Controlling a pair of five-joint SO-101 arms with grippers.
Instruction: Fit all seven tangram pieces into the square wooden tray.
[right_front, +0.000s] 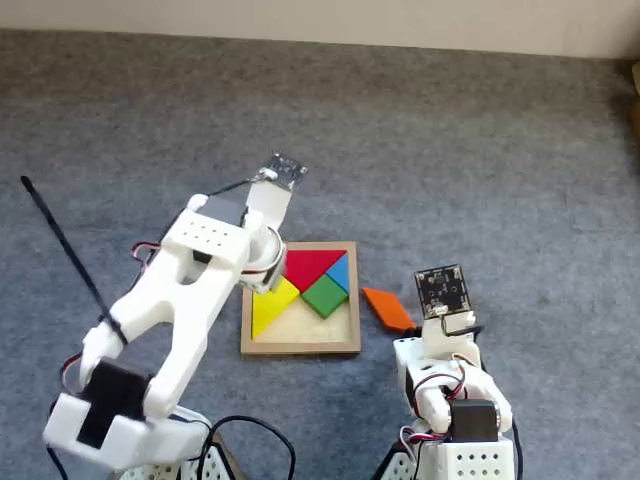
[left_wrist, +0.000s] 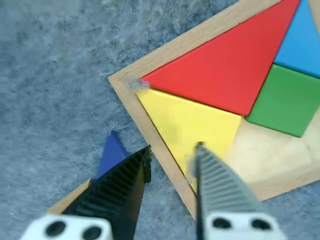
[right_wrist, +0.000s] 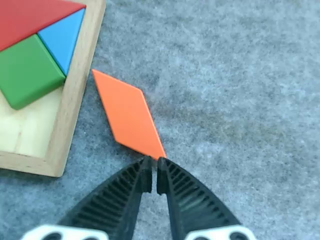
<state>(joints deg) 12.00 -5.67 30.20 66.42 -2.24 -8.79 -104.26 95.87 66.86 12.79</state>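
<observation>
Wooden tray (right_front: 300, 347) holds four so far. Left hand (left_wrist: 173, 149) released, straddling rim by yellow triangle (left_wrist: 195, 125). Right hand (right_wrist: 153, 165) clenched, empty, guess it must open for orange parallelogram (right_wrist: 127, 114).

My jaws sit almost closed, tips just at a corner of the orange parallelogram (right_wrist: 129, 114). It lies on the grey carpet (right_wrist: 240, 75) beside the wooden tray (right_wrist: 74, 95), which holds a red triangle (right_wrist: 35, 17), a blue triangle (right_wrist: 62, 37) and a green square (right_wrist: 27, 70).
</observation>
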